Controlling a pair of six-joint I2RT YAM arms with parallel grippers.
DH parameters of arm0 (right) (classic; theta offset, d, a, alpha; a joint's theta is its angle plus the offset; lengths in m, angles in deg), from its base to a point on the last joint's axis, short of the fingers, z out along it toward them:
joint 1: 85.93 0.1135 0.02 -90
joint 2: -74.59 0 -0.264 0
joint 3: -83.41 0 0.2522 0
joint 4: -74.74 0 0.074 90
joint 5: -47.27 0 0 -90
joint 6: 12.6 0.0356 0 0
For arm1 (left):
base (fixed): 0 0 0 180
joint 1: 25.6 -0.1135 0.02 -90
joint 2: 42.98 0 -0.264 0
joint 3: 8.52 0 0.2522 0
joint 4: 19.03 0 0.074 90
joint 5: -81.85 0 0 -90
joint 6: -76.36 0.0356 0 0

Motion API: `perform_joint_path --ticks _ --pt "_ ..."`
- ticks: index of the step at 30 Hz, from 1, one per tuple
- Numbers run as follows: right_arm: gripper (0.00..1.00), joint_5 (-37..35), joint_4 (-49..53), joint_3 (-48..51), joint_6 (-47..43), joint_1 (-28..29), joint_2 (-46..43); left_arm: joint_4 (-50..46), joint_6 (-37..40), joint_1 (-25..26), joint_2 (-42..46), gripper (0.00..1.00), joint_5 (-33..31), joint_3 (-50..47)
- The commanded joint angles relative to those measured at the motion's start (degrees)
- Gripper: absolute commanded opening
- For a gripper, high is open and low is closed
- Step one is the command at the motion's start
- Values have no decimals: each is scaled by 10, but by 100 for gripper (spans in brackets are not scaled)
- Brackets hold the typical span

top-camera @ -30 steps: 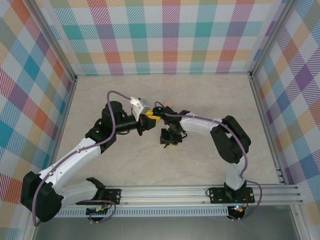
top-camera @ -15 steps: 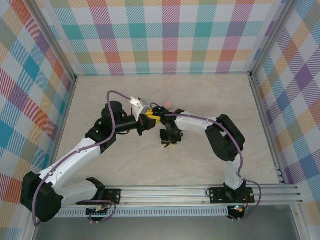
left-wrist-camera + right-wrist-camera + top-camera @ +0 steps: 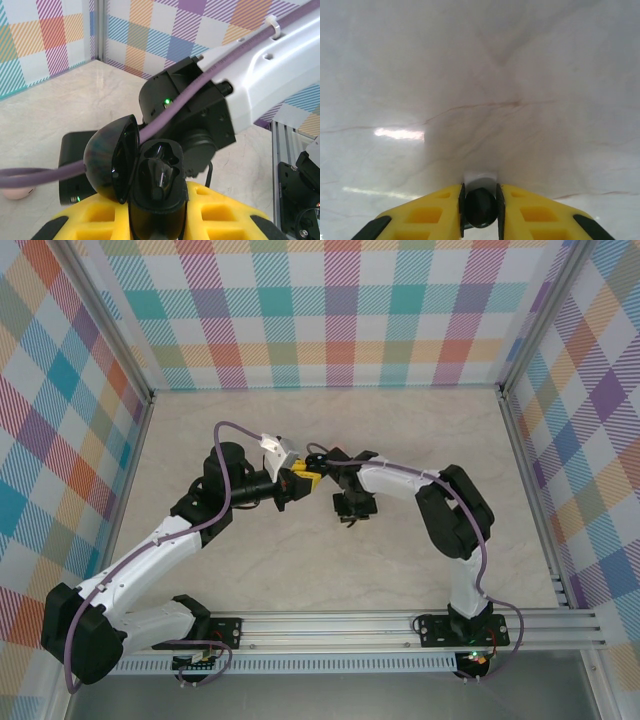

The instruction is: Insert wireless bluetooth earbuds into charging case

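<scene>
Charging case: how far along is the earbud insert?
Done: the charging case sits open in the left gripper. In hand: the right gripper is shut on a small black earbud over the table, not at the case. Left: carry it over and seat it. Another bud apparently already sits inside.

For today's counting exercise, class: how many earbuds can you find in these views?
2: one black earbud pinched in the right end effector, and a second earbud apparently seated in the open charging case the left end effector holds. More may be hidden.
</scene>
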Motion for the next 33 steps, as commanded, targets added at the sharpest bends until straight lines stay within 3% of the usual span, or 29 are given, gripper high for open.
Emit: perform_joint_path --ticks 1,12,26,33 --pt "26 -11 13 -19 -66 -13 14 -6 -1 8 11 19 -4 -1" --pt "37 19 25 -59 -84 -18 23 -9 -3 8 10 19 -4 1" --pt "42 70 -32 27 120 -38 -55 -4 -4 8 4 19 -1 1" --pt "42 92 -46 32 146 -38 -45 -3 -3 8 0 19 3 4"
